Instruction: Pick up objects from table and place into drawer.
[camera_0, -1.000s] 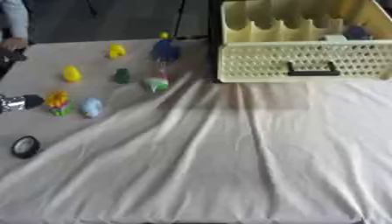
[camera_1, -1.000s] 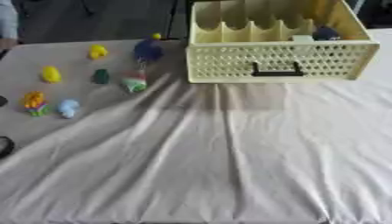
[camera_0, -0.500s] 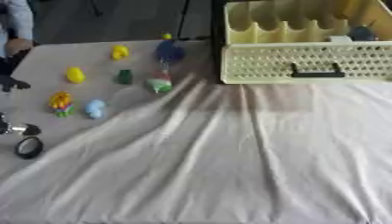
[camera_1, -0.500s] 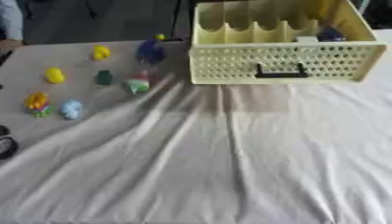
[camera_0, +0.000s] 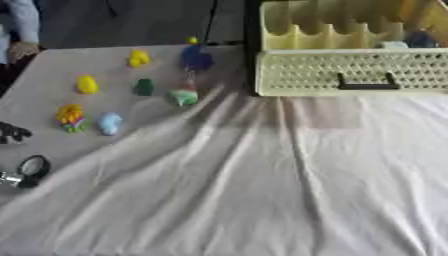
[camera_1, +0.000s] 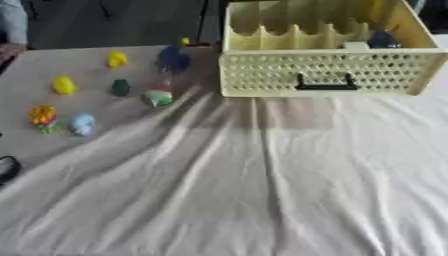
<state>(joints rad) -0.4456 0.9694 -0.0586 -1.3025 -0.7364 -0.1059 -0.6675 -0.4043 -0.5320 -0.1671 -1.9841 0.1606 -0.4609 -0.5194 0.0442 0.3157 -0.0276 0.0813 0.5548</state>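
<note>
Black robot hand (camera_0: 12, 133), silver joint, round black ring

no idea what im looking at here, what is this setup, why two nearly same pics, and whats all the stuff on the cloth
Both pictures come from one stereo camera in a humanoid robot's head, looking down at its work table; the left eye and right eye views show the same moment, slightly offset. The table is covered with a wrinkled white cloth. At the far side stands a pale yellow drawer with a perforated front, a dark handle and dividers inside; something dark blue already lies in it. On the left sit small toys: two yellow ones, a dark blue one, a dark green one, a green and white one, an orange and yellow one and a light blue one. Dark parts at the left edge are probably the robot's left arm; too little shows to say whether anything is held.
</note>
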